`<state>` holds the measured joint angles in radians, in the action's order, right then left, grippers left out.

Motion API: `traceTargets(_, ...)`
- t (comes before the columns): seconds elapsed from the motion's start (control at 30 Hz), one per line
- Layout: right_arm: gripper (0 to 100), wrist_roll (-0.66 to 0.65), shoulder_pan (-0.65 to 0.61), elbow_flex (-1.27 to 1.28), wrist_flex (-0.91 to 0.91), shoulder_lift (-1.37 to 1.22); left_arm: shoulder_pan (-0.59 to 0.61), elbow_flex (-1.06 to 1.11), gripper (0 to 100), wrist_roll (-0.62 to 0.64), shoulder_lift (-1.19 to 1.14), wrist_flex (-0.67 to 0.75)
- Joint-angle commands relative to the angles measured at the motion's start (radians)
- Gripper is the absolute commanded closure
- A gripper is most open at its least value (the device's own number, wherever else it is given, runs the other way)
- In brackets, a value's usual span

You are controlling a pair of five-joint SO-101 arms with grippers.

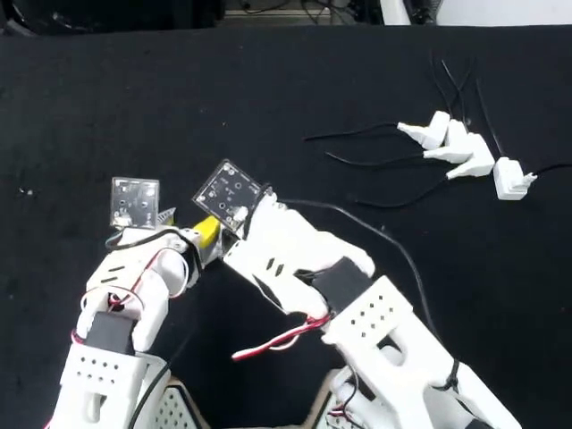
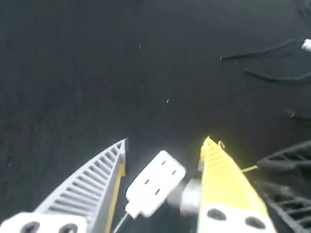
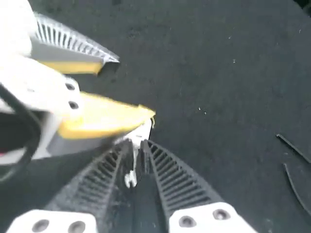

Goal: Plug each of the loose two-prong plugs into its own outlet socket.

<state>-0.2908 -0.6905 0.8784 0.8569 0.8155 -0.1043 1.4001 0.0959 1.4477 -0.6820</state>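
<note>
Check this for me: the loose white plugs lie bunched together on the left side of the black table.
Not right. The loose white plugs lie bunched together on the right side of the black table, not the left. The high view shows this.

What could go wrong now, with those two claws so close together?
The left gripper and the right gripper sit crowded by one white socket, so they could bump and knock it askew. The right one pinches what looks like a plug by a thin part, so it might slip or twist.
</note>
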Motion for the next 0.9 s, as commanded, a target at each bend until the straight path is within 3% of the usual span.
traceTargets(0.0, 98.8, 0.04, -0.006, -0.015, -0.006, 0.031, -0.005, -0.013, 75, -0.005, 0.012, 0.003)
traceTargets(0.27, 97.2, 0.018, -0.006, 0.05, 0.115, 0.028, 0.091, 0.007, 75, -0.005, 0.012, -0.025)
traceTargets(0.43, 81.1, -0.032, -0.005, 0.166, 0.133, 0.015, 0.114, 0.053, 75, -0.005, 0.012, -0.04)
traceTargets(0.57, 83.2, -0.12, 0.02, 0.173, 0.13, -0.114, 0.114, 0.062, 75, -0.005, 0.012, -0.041)
traceTargets(0.87, 83.5, -0.276, 0.048, -0.101, 0.207, -0.509, 0.145, 0.061, 75, -0.005, 0.012, -0.041)
